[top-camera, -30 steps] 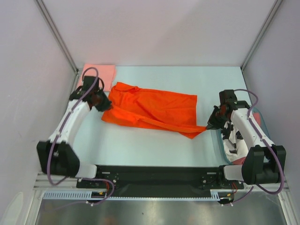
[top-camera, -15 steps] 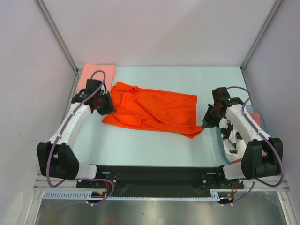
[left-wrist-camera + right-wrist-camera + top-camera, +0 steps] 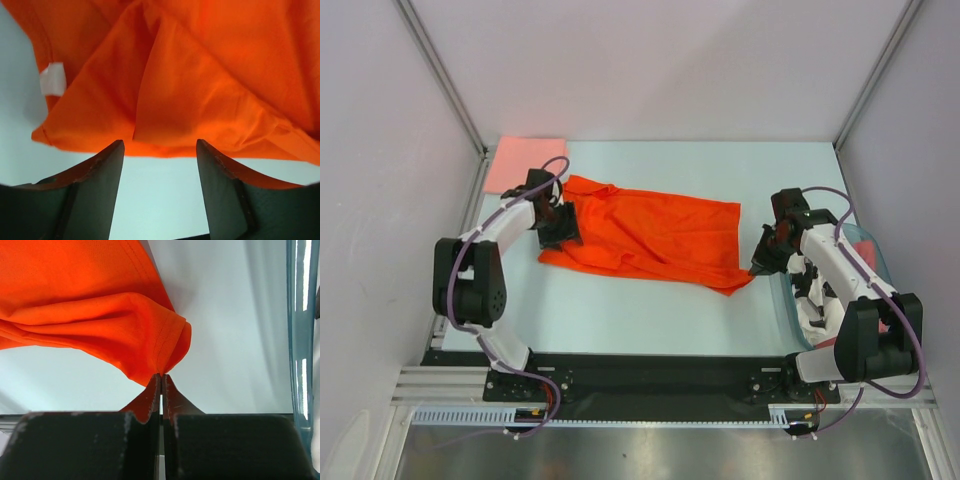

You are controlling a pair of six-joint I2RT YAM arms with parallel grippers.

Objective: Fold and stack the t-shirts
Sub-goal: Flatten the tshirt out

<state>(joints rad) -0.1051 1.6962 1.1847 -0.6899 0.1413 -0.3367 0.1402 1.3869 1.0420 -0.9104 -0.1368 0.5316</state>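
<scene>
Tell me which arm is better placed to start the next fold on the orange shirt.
Right, probably. The right gripper is shut on the orange shirt at its near-right corner, ready to pull. The left gripper stands open at the shirt's left edge, holding nothing.

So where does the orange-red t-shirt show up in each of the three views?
Top external: the orange-red t-shirt lies spread across the middle of the table.
Left wrist: it fills the upper part, its edge just beyond the open left pincer.
Right wrist: upper left, one corner pinched in the shut right pincer.
Shared landmark: the pale table under it.
</scene>
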